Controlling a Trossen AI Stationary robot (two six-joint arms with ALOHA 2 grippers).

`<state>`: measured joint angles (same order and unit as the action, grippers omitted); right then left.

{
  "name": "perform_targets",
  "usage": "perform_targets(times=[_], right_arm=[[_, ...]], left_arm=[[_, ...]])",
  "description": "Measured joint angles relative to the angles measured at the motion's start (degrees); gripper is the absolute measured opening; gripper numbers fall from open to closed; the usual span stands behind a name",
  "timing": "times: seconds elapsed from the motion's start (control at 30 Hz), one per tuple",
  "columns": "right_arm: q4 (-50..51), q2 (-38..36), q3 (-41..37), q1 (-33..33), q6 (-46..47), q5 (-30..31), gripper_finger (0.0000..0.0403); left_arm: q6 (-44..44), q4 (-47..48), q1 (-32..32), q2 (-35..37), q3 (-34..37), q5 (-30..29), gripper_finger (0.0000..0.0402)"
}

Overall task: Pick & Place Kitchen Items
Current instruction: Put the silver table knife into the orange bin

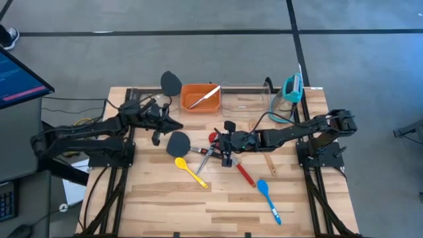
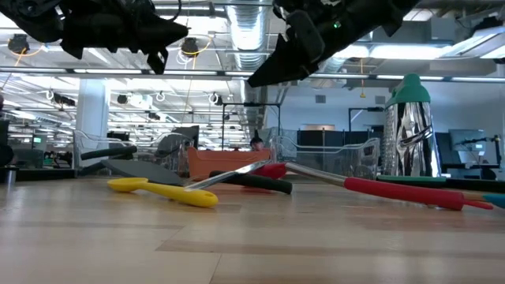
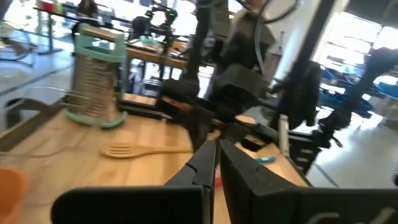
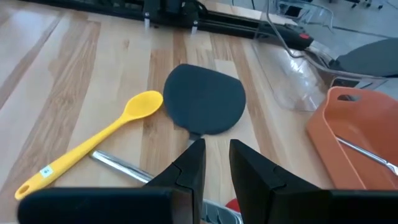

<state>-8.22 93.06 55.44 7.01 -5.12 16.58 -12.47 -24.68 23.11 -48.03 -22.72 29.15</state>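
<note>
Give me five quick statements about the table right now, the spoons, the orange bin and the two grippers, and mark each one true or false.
1. The yellow spoon lies inside the orange bin. False: it lies on the wooden table, nearer the front than the bin.
2. The blue spoon lies on the table, apart from the yellow spoon. True.
3. The right gripper is over the cluster of utensils at mid-table. True.
4. The left gripper is gripping the black spatula. False: it is raised above the table with nothing between its fingers.
5. The orange bin is empty. False: a light-coloured utensil lies in it.
</note>
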Motion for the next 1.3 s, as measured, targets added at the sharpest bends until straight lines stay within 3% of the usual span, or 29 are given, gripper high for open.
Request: perform_targets(times=[0.47,1.3], right_arm=[[-1.8,-0.1,0.0,-0.2,0.0,0.0,0.0067],[-2.2,-0.1,-0.1,-0.4,0.0,0.0,0.0067]], left_arm=[[2.8,0.2,-10.9,0.0,0.0,-0.3,0.0004],[10.8,2.4,-27.2,0.0,0.0,-16.1,0.0003]])
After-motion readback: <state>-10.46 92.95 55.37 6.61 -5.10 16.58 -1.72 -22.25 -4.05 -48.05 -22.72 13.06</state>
